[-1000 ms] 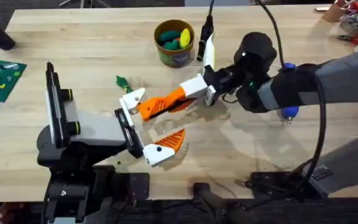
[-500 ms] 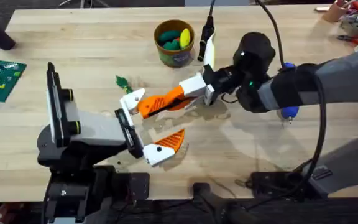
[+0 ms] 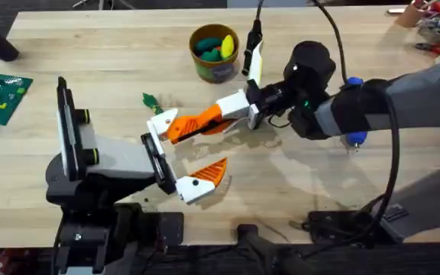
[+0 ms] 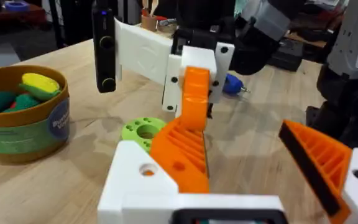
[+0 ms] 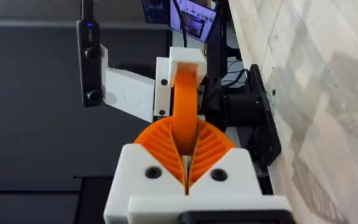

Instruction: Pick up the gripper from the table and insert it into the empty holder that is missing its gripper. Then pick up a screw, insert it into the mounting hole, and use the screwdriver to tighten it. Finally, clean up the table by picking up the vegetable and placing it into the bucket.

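Right gripper [image 3: 244,109] clamped on orange gripper [image 3: 193,123], tip against holder [image 3: 159,124] on left gripper [image 3: 176,156], fingers spread wide, holding nothing itself.

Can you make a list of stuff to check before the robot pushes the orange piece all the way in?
1. Right pincer shut on the orange gripper: ok.
2. Gripper tip at the holder on the left pincer: ok.
3. Gripper fully seated: cannot tell.
4. Mounting hole unblocked: ok.
5. Screwdriver within reach: cannot tell, mostly hidden behind the right arm.
6. Vegetable not touching the arms: ok.
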Action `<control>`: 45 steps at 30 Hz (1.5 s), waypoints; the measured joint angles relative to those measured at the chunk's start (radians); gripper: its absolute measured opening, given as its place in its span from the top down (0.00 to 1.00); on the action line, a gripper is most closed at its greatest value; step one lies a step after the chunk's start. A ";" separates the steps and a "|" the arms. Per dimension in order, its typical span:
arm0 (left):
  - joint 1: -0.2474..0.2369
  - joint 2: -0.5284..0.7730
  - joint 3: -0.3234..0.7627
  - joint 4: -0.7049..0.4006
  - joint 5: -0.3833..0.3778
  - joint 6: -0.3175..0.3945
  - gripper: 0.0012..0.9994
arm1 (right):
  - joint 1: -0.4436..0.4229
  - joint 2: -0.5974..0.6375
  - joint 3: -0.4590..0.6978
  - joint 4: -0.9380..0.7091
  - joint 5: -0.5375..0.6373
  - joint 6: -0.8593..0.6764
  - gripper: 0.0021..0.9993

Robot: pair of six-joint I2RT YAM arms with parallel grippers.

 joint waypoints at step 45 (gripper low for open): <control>0.003 0.000 0.000 0.007 -0.026 0.004 0.01 | 0.032 0.095 0.130 -0.007 0.005 0.031 0.99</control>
